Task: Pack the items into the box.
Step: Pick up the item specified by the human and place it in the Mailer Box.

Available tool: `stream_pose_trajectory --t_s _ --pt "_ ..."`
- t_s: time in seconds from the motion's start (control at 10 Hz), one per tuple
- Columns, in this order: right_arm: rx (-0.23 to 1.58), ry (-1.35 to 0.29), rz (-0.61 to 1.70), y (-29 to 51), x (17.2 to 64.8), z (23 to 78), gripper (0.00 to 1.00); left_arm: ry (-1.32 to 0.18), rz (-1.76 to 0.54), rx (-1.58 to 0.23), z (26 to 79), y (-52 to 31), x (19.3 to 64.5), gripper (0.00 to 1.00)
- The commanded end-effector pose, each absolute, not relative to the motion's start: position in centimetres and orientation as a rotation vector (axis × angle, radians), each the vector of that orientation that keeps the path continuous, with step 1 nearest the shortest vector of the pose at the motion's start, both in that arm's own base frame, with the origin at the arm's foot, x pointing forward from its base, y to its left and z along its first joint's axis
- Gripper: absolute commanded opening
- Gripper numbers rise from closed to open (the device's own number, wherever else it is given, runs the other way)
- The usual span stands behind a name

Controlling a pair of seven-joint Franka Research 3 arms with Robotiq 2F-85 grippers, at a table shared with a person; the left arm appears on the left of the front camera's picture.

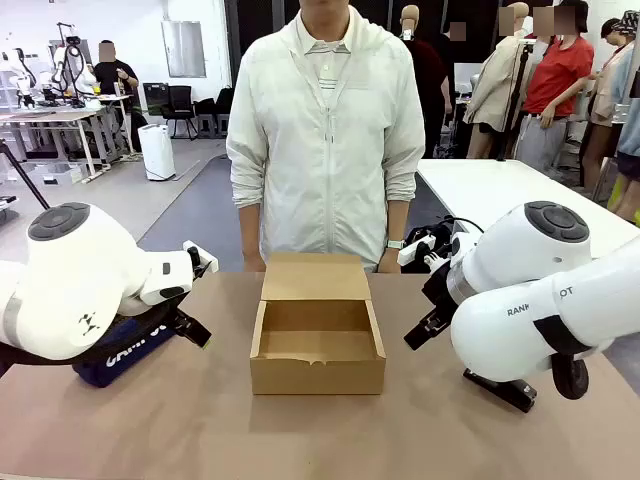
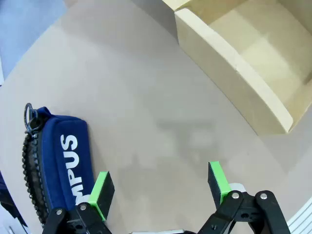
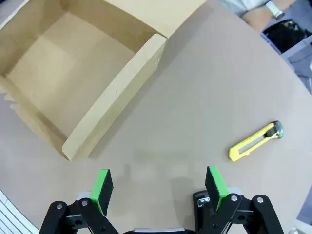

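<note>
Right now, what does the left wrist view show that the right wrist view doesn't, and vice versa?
Left wrist: the navy CAMPUS pouch lying by the open left pincer. Right wrist: the yellow utility knife on the table, apart from the open right pincer. Both: the open, empty cardboard box and the brown table.

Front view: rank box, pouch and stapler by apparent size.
1. Plain brown cardboard box.
2. Navy blue fabric pouch.
3. Black stapler.
Pouch and stapler are partly hidden, so their order is unsure.
</note>
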State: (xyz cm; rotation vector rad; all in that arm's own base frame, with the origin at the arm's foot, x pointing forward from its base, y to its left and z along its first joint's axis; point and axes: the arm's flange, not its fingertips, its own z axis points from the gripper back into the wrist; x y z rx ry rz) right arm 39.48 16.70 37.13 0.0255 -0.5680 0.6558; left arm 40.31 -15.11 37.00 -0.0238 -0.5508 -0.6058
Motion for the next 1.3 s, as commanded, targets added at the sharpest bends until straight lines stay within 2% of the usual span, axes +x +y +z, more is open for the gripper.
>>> stream_pose_trajectory --t_s 0.0,1.1,1.2 --pt "0.025 -0.568 0.656 16.7 39.5 37.1 1.0 -0.551 -0.606 -0.024 37.0 -15.1 40.3 1.0" --pt "0.025 -0.568 0.656 16.7 39.5 37.1 1.0 -0.551 -0.606 -0.024 37.0 -15.1 40.3 1.0" --pt "0.116 -0.543 0.637 15.8 39.1 39.4 1.0 -0.509 -0.676 -0.137 39.0 -14.3 39.8 1.0"
